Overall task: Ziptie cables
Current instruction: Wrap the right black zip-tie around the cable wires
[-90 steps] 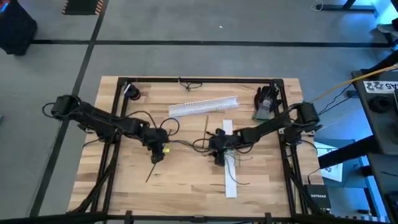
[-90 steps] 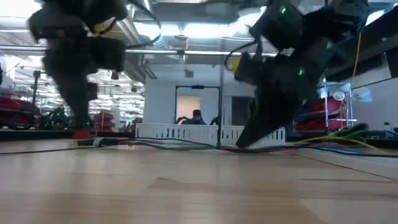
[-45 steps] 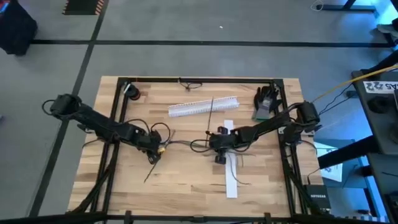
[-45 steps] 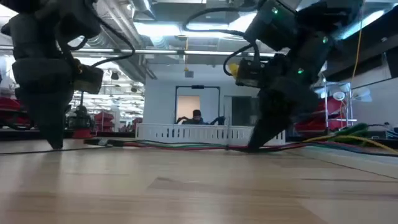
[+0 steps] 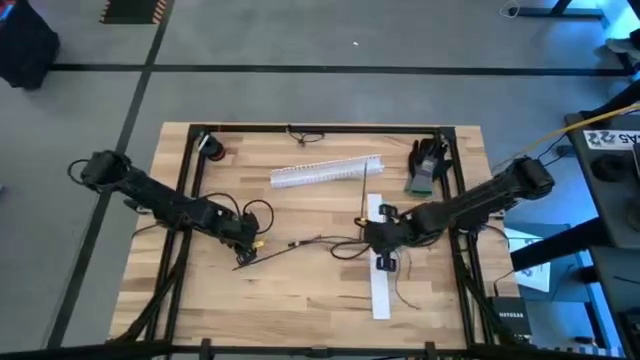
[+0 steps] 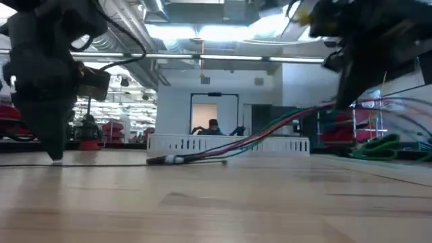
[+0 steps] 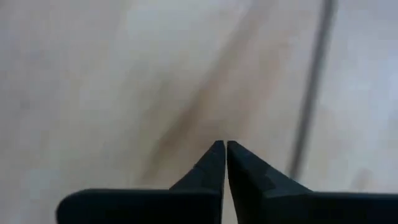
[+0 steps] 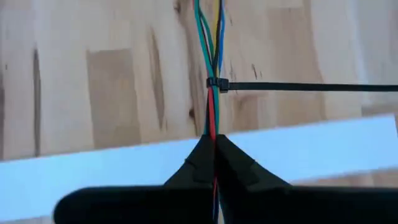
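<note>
The cables (image 5: 325,243) are a thin bunch of green, red, yellow and dark wires (image 8: 211,56) lying across the table's middle. A black ziptie (image 8: 216,85) is wrapped round them, and its tail (image 5: 366,200) points toward the far edge. My right gripper (image 5: 372,240) is shut on the bunch above a white strip (image 5: 378,285). In the low view the cables (image 6: 270,131) slant up from the table to that gripper (image 6: 341,101). My left gripper (image 5: 246,250) is shut with nothing between its fingers (image 7: 225,146). It stands low at the tabletop (image 6: 57,155), left of the cables' free end, beside a black strip (image 5: 240,264). My right gripper pinches the bunch of cables (image 8: 212,127) between its two fingers, just short of the ziptie's head. The fingers point at the table, slanting down from the table's right. The held end is lifted, the bunch slopes down to the left, and its left end (image 6: 169,160) lies on the table.
A white slotted duct (image 5: 325,170) lies at the far middle. A green and black object (image 5: 428,165) stands far right and a small roll (image 5: 210,148) far left. Black frame rails (image 5: 320,128) run round the table. A person (image 6: 213,127) shows in the room beyond.
My right gripper has gone up and toward the table's right edge, keeping hold of the cables. The bunch has been pulled along and straightened, and its left end has slid right, away from my left gripper. The ziptie's tail went with it. My left gripper has come down to the tabletop.
</note>
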Robot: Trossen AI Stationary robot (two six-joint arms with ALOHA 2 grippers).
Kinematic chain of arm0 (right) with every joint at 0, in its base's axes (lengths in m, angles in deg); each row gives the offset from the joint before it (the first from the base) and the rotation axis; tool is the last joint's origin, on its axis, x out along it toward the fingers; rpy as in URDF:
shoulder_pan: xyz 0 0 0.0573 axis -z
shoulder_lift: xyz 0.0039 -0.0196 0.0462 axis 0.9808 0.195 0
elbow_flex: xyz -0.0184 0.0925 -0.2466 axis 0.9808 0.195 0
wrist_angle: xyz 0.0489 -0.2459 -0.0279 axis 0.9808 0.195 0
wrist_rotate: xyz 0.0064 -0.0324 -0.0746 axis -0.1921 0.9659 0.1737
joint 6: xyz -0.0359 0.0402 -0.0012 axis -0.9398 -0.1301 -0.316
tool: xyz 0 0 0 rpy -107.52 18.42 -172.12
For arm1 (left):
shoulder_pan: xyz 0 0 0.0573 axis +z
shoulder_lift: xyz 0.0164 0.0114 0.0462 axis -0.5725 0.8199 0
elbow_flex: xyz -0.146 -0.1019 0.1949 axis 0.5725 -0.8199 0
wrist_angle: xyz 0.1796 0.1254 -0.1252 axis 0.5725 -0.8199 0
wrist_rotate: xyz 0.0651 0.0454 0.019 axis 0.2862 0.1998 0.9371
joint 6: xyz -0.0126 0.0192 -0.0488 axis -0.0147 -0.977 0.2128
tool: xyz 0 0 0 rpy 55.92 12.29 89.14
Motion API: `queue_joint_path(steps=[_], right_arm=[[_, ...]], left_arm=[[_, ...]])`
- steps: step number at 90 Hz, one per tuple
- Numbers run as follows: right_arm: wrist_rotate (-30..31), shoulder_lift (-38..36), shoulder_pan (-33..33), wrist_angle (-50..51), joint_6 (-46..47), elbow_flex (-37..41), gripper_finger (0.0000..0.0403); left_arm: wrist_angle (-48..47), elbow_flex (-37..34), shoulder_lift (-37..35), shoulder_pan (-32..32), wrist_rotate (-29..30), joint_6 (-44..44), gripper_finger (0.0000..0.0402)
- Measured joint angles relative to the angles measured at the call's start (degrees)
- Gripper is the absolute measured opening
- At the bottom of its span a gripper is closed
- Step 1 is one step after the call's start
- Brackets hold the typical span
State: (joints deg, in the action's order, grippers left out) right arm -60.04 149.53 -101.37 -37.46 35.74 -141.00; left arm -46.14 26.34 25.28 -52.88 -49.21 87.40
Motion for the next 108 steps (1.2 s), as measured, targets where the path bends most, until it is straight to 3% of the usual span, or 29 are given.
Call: queue_joint_path(steps=[13, 25, 46, 62, 77, 89, 98, 108], right_arm=[[0.7, -0.4, -2.5, -0.1, 6.1, 3.2, 0.0008], [0.7, -0.4, -2.5, -0.1, 10.6, 5.4, 0.0035], [0.8, -0.5, -2.5, -0.2, 10.0, 5.4, 0.0137], [2.6, -1.9, -2.5, -0.8, 5.6, 4.6, 0.0198], [5.1, -2.0, -2.5, -2.7, 2.7, 4.6, 0.0211], [4.8, -2.0, -2.5, -4.7, 1.0, 4.6, 0.0211], [4.8, -2.0, -2.5, -5.8, 0.5, 4.6, 0.0211], [4.8, -2.0, -2.5, -6.1, -0.1, 4.6, 0.0211]], left_arm=[[3.2, 0.4, -0.1, 0.1, 0.3, -0.4, 0.0015], [10.4, 0.4, 0.0, 0.9, -3.1, -2.1, 0.0027], [20.5, 0.5, 0.0, 3.1, -5.4, -3.4, 0.0108], [25.8, 1.1, 1.5, 2.3, -3.9, -7.6, 0.0159], [24.1, 6.7, 9.7, 0.2, -0.2, -11.7, 0.0148], [15.3, 13.1, 17.6, -1.0, 1.5, -13.7, 0.0124], [9.7, 16.4, 22.9, -1.6, 5.4, -13.3, 0.0110], [9.9, 17.9, 26.2, -1.6, 6.8, -12.2, 0.0097]])
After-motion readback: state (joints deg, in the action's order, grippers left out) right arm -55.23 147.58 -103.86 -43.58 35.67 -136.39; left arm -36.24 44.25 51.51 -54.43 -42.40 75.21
